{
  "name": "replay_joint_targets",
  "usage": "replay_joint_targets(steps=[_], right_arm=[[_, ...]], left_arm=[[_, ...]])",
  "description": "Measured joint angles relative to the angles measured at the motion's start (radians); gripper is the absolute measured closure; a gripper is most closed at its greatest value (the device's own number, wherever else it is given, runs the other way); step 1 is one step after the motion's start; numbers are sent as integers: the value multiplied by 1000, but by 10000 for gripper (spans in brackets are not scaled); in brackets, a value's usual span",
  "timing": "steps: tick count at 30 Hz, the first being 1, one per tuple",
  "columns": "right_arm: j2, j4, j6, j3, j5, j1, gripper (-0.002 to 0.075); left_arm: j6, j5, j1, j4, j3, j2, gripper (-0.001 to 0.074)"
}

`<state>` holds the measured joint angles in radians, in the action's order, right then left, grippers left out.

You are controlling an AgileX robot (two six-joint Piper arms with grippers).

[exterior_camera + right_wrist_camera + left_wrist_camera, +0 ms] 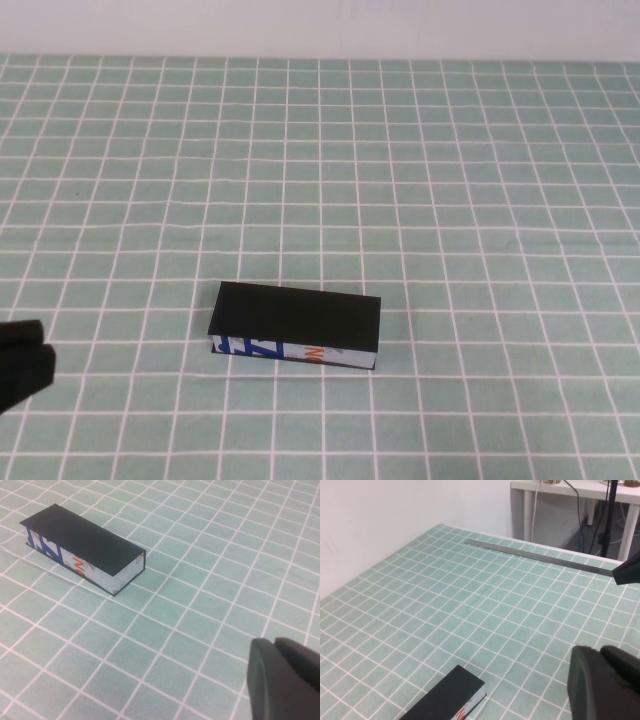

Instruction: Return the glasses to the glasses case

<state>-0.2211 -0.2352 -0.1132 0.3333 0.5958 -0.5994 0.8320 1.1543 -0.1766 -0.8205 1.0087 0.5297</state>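
Note:
The glasses case (295,318) lies shut on the green checked cloth, near the front middle, with its black lid on top and its white front edge with blue and orange print facing me. It also shows in the left wrist view (447,697) and the right wrist view (82,542). The glasses are not in view. My left gripper (25,360) sits at the table's front left, apart from the case, fingers together and empty (600,651). My right gripper (274,642) is out of the high view; it hovers to the right of the case, fingers together and empty.
The green cloth with white grid lines (400,180) covers the table up to a white wall at the back. In the left wrist view a grey metal strip (540,557) runs along the cloth's far edge, with a white table (530,515) and cables beyond.

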Motion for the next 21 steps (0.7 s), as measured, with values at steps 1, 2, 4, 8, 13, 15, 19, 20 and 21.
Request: replay_joint_targets(steps=[1, 2, 4, 8, 13, 15, 19, 20, 21], right_arm=[[0, 0, 0, 0, 0, 0, 738], [0, 0, 0, 0, 0, 0, 738], [0, 0, 0, 0, 0, 0, 738], [0, 0, 0, 0, 0, 0, 738], [0, 0, 0, 0, 0, 0, 738], [0, 0, 0, 0, 0, 0, 738], [0, 0, 0, 0, 0, 0, 738], [0, 0, 0, 0, 0, 0, 738], [0, 0, 0, 0, 0, 0, 738]], left_arm=[[0, 0, -2, 2, 0, 0, 737], [0, 0, -2, 2, 0, 0, 737], [0, 0, -2, 2, 0, 0, 737], [20, -13, -2, 42, 0, 0, 737], [29, -203, -2, 91, -57, -9, 737], [21, -350, -2, 100, -133, -29, 737], [-121, -683, -2, 233, -336, -118, 737], [-199, -746, -2, 308, -396, -151, 737], [-289, -793, -2, 396, -443, -188, 737]])
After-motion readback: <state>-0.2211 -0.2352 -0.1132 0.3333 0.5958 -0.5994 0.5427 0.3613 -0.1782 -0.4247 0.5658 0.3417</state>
